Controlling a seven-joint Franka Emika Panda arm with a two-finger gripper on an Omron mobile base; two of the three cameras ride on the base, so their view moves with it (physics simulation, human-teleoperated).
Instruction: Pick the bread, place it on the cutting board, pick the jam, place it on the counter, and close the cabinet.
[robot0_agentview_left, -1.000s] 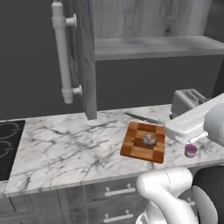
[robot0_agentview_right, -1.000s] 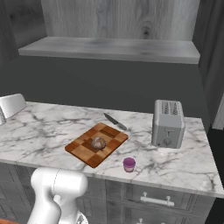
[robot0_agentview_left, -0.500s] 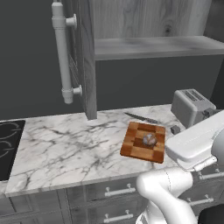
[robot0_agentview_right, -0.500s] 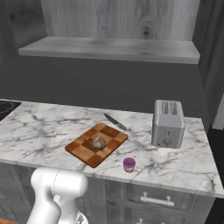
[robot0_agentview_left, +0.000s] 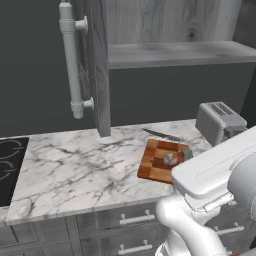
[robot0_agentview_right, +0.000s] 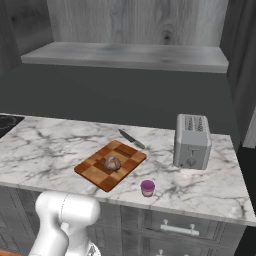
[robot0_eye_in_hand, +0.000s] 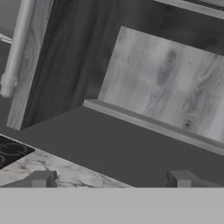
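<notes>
The bread sits on the checkered cutting board, which lies on the marble counter. The pink-purple jam stands on the counter just right of the board's front corner. In the left base view the bread and cutting board show too, while my arm hides the jam. The cabinet door stands open, its bar handle facing out. My gripper is open and empty, looking at the cabinet door and shelf.
A grey toaster stands right of the board, and a knife lies behind it. The black stovetop is at the counter's left end. Grey drawers run below the counter.
My arm has swung lower and closer to the left base camera and now covers the jam there. Its white part has left the right base view. Bread, jam and board stayed put.
</notes>
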